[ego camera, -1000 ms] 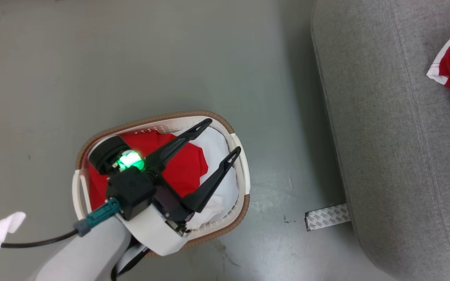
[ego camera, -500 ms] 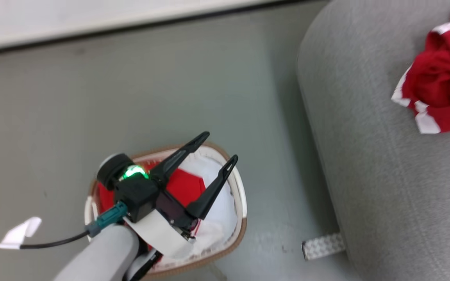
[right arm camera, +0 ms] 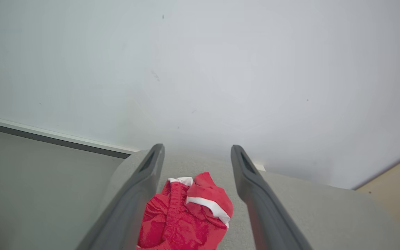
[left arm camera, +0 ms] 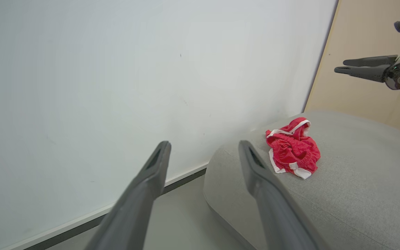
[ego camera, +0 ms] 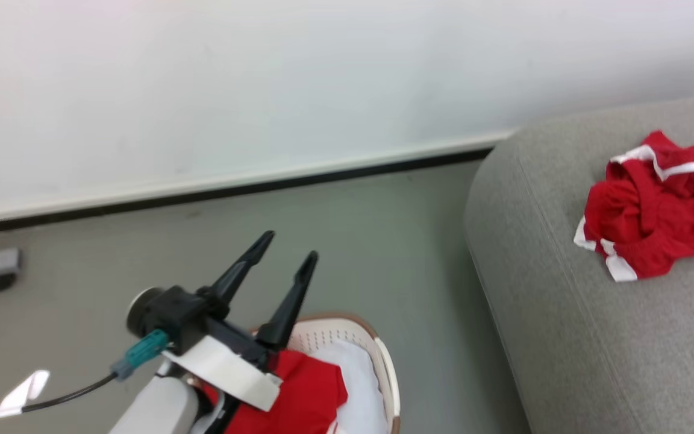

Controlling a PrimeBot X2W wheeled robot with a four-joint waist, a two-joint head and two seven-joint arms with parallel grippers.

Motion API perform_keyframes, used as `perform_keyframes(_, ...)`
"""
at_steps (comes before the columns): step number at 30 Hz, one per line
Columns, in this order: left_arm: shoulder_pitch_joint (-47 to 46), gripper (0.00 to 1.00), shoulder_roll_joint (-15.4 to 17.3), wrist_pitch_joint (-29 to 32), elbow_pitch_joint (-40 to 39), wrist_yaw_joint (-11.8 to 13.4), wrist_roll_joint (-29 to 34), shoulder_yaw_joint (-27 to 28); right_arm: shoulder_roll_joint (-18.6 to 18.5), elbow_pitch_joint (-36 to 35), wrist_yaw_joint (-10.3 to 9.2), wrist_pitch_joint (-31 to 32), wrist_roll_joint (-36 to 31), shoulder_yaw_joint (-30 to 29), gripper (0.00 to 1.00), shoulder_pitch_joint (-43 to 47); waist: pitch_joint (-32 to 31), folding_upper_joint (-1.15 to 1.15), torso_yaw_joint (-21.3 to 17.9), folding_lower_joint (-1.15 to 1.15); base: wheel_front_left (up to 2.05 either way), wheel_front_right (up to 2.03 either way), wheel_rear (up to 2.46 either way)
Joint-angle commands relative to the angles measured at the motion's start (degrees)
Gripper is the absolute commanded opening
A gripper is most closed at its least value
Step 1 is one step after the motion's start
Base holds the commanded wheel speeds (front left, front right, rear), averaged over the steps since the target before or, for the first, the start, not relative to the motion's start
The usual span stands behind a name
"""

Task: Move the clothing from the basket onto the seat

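1. The left claw (ego camera: 291, 245) is raised at the lower left of the head view, just above the basket (ego camera: 347, 328). Its two long dark fingers are spread apart and hold nothing.
2. In the left wrist view the left claw (left arm camera: 204, 143) points toward a white wall (left arm camera: 116, 69) and the rounded end of the seat (left arm camera: 342, 201). The fingers stand wide with only air between them.
3. The basket sits on the grey floor (ego camera: 383, 229) and is cut off by the bottom edge of the head view. It has a cream perforated wall and a tan rim.
4. Red clothing (ego camera: 308, 392) lies inside the basket, touching a white pad (ego camera: 356, 386) on its right. The pale left forearm (ego camera: 154, 410) covers part of the basket.
5. The grey woven seat (ego camera: 564, 313) is to the right of the basket, apart from it, with a strip of floor between them.
6. A crumpled red garment (ego camera: 654, 208) with white trim lies on top of the seat, near its rounded end. It also shows in the left wrist view (left arm camera: 292, 149).
7. In the right wrist view the right claw (right arm camera: 197, 148) has its fingers apart. The garment (right arm camera: 186, 215) lies on the seat below and between them, and it is not pinched.
8. The left wrist view shows the right claw (left arm camera: 340, 66) in the air above the seat, well clear of the garment and in front of a tan panel (left arm camera: 359, 34).
9. A dark strip runs along the foot of the wall where it meets the floor.
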Motion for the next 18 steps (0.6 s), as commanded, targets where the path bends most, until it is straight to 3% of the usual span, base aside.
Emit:
perform_keyframes(1, 1.5, 1.0, 0.0, 0.0, 0.7, 0.5, 0.5, 1.2, 0.9, -0.9, -0.14, -1.2, -0.1, 1.4, 1.0, 2.0, -4.5, 0.0, 2.2, 0.02, 0.0, 0.0, 0.0)
perform_keyframes(7, 5.2, 1.0, -0.1, 0.0, 3.2, 2.2, 1.6, 7.8, 3.1, -4.3, -0.14, -9.2, 0.2, 3.0, 1.0, 7.1, -8.0, 0.0, 3.8, 0.02, 0.0, 0.0, 0.0)
perform_keyframes(12, 7.6, 1.0, -0.3, 0.0, 4.5, 2.9, 2.9, 12.7, 6.8, -8.3, -0.15, -14.1, 2.2, 0.2, 1.0, 13.2, -8.8, 0.0, 5.1, 0.02, 0.0, 0.0, 0.0)
perform_keyframes(18, 10.7, 1.0, -1.9, 0.0, 4.8, 3.1, 4.6, 18.0, 12.2, -14.8, -0.15, -19.4, -0.5, -3.9, 1.0, 22.6, -8.8, 0.0, 6.2, 0.02, 0.0, 0.0, 0.0)
